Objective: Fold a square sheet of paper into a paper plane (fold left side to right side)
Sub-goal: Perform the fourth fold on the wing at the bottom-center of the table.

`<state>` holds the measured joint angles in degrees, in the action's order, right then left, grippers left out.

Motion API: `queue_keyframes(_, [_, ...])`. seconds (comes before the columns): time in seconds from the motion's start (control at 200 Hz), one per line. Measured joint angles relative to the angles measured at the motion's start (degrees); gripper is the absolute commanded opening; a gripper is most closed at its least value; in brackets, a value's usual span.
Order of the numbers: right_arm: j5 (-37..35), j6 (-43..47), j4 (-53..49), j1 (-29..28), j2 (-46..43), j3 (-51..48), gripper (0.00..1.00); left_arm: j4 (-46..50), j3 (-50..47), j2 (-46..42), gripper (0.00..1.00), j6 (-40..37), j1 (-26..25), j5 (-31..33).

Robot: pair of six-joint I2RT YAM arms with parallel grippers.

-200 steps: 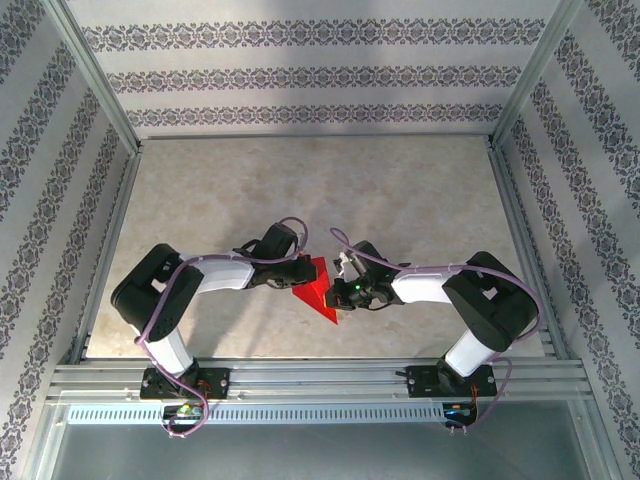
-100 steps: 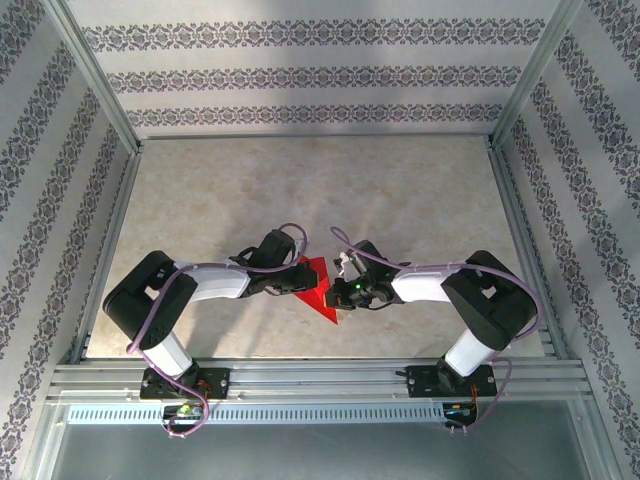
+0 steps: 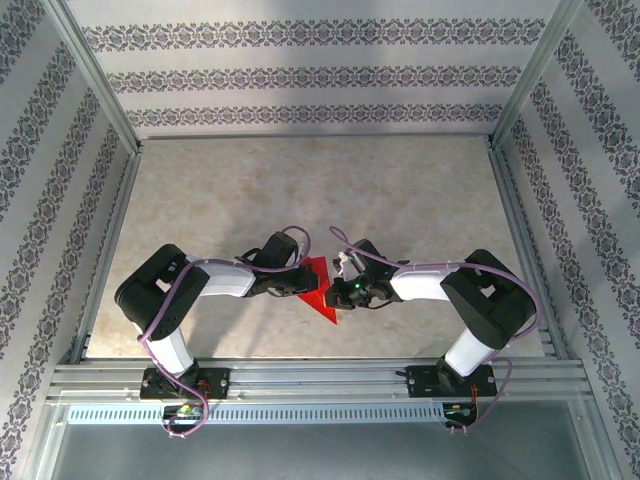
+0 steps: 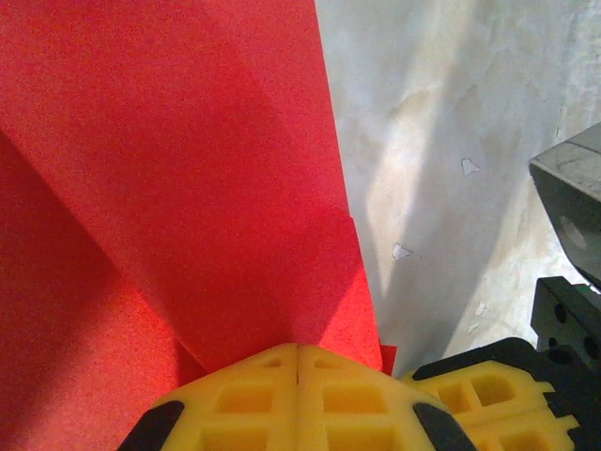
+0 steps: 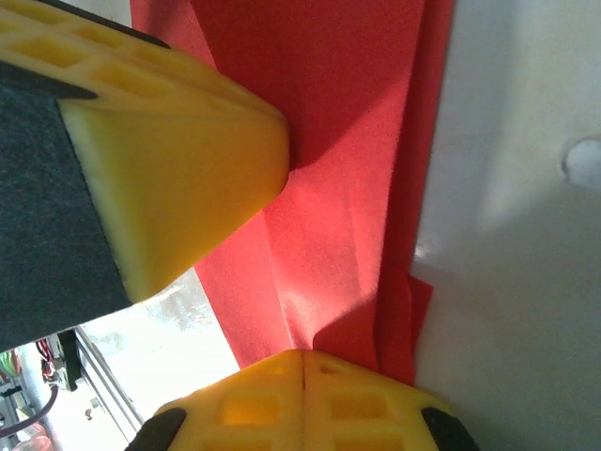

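Observation:
The red sheet of paper [image 3: 325,302], folded into a pointed triangular shape, lies on the table between the two arms. My left gripper [image 3: 303,285] is at its left edge and my right gripper [image 3: 339,292] at its right edge, tips almost meeting. In the left wrist view the yellow jaws of the left gripper [image 4: 299,349] are shut, and a raised flap of the paper [image 4: 188,188] runs into their seam. The right gripper [image 5: 303,357] is likewise shut where a crease of the paper [image 5: 347,141] runs into its tips. The left gripper's fingers [image 5: 178,160] loom close by.
The marbled beige table [image 3: 320,190] stretches away behind the paper. Aluminium frame rails [image 3: 505,230] and patterned walls close in both sides and the back. A metal rail [image 3: 320,380] with the arm bases runs along the near edge.
The left arm's elbow swung out to the left and back, while its gripper stayed at the paper. The right arm and the paper have hardly moved.

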<state>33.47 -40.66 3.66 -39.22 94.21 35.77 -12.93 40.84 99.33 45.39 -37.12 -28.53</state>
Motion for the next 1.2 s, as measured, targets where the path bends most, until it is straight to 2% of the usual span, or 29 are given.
queue_keyframes(0.38, [-0.42,1.92,-2.56,-0.04,0.57,1.64,0.00,1.16,1.49,1.11,0.01,-1.64,1.70,-1.73])
queue_keyframes(0.73, [-0.52,2.03,-2.51,-0.04,0.70,1.75,0.00,4.55,7.04,4.48,0.01,-6.49,9.18,-1.95])
queue_keyframes(0.989, [-1.33,2.03,-1.31,-0.02,0.72,1.73,0.00,6.14,10.01,7.28,0.01,-8.44,12.11,-6.88])
queue_keyframes(1.199, [-1.77,1.99,-0.46,-0.02,0.72,1.55,0.00,8.15,13.11,9.14,0.02,-10.12,14.47,-7.72])
